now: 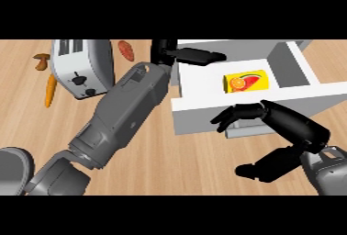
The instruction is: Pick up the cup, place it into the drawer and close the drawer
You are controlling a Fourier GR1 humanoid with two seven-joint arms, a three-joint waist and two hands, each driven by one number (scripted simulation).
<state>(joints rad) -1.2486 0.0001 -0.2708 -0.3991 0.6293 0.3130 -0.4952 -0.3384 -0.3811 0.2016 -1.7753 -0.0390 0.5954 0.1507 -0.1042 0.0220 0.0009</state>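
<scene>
Right robot hand (pixel 290 126), spread & gripping nothing, is resting at drawer (pixel 203 104) front; yellow cup (pixel 247 81) is lying inside, just beyond.

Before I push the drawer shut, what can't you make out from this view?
Head view only:
- Drawer handle: partly under the fingers of the right hand; contact unclear.
- Left hand, at the back-left corner of the drawer: its underside faces away, so contact unclear.
- Grey round thing, lower left: cut by the edge, overlapped by the left forearm.
- Brown item left of the toaster: too small to name.
</scene>
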